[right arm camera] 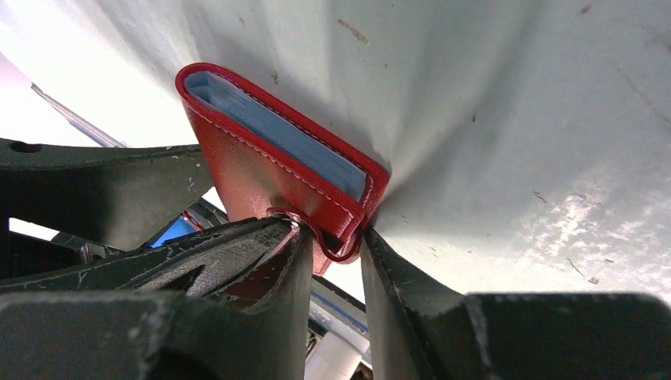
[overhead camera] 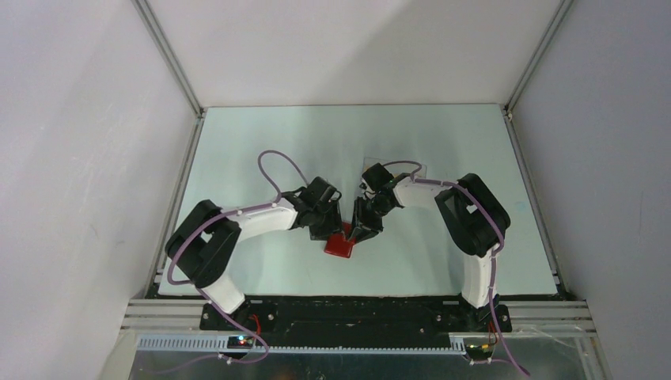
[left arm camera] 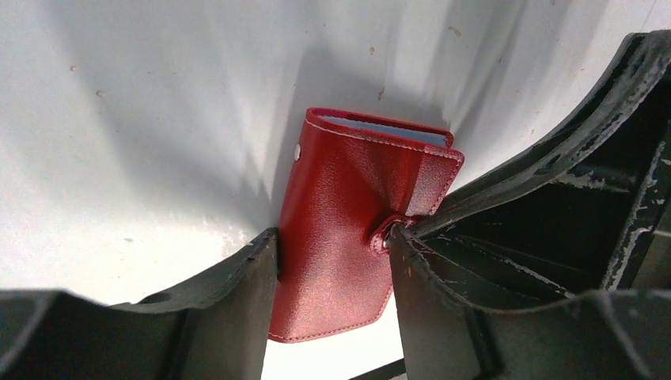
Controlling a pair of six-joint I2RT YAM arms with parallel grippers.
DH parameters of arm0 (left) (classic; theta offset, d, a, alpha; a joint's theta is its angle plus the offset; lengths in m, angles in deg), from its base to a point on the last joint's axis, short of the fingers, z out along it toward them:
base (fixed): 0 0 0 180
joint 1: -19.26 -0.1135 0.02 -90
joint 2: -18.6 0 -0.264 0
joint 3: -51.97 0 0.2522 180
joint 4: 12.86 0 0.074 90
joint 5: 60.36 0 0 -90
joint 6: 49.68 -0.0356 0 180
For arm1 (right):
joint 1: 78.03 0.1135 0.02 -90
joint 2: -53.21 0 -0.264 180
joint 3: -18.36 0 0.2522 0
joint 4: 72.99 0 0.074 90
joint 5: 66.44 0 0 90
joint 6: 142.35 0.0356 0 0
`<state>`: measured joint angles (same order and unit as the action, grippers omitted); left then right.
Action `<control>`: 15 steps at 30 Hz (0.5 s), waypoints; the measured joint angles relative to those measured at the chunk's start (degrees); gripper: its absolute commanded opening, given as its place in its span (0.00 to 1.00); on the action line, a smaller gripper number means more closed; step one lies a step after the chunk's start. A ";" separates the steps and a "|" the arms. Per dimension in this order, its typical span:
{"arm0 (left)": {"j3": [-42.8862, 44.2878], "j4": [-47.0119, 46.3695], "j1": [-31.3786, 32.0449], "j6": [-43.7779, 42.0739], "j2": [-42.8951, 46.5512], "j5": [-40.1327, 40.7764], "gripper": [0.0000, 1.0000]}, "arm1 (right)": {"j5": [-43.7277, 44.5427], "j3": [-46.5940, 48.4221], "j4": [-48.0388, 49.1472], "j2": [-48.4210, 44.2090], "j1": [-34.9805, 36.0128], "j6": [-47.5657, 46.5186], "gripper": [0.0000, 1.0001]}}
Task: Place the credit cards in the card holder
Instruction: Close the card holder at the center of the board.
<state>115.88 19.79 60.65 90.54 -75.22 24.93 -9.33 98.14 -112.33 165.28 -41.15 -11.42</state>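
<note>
The card holder (overhead camera: 340, 245) is a closed red wallet, held on the table between both grippers. In the left wrist view the wallet (left arm camera: 340, 229) stands between my left gripper (left arm camera: 332, 237) fingers, which press its left edge and its snap side. My right gripper (right arm camera: 332, 233) is part open around the wallet's (right arm camera: 261, 170) corner with the red closing tab; blue-grey lining shows along its top edge. In the top view the left gripper (overhead camera: 331, 231) and right gripper (overhead camera: 362, 233) meet nose to nose over it. No credit cards are in view.
The white table (overhead camera: 443, 261) is walled by grey panels on the left, right and far sides. A faint clear rectangular thing (overhead camera: 415, 169) lies just behind the right wrist. The other arm's dark finger (left arm camera: 554, 158) crowds the left wrist view.
</note>
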 measured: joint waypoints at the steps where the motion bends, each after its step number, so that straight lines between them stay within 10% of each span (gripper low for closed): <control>1: 0.33 0.31 0.00 -0.20 -0.26 -0.07 0.55 | -0.04 0.00 0.02 0.02 0.00 0.02 0.33; 15: 3.65 3.98 0.00 -0.09 -3.50 -0.46 0.41 | -1.38 1.20 -1.16 1.42 -0.37 1.07 0.32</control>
<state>119.53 23.77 60.65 90.45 -78.72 24.47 -10.70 99.35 -113.49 166.70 -41.52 -10.35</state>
